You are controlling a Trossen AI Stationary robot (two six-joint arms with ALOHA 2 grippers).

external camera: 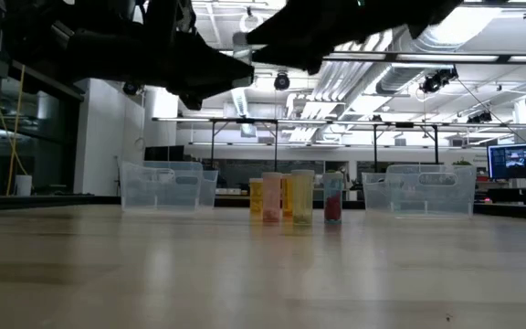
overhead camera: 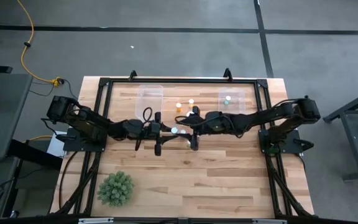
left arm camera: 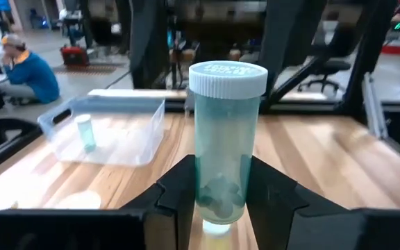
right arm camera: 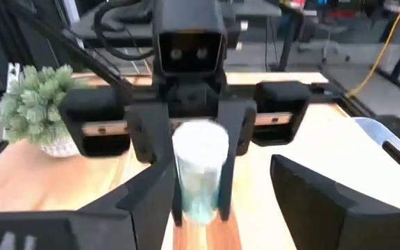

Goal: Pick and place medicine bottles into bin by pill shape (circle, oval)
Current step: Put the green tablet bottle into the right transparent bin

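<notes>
Above the middle of the counter (overhead camera: 216, 168), the left claw (left arm camera: 217, 208) holds a pale greenish bottle (left arm camera: 222, 139) upright by its lower body, white cap up, with small pills lying at its bottom. The right claw (right arm camera: 245, 201) faces it from just beside, its fingers spread wide and holding nothing. Five more bottles (external camera: 292, 196) stand clustered on the counter between two clear bins (external camera: 163, 185), and one small bottle (left arm camera: 84, 132) sits inside a bin.

Left gripper (left arm camera: 217, 201) jaws clamp an upright greenish bottle (left arm camera: 224, 146).
</notes>
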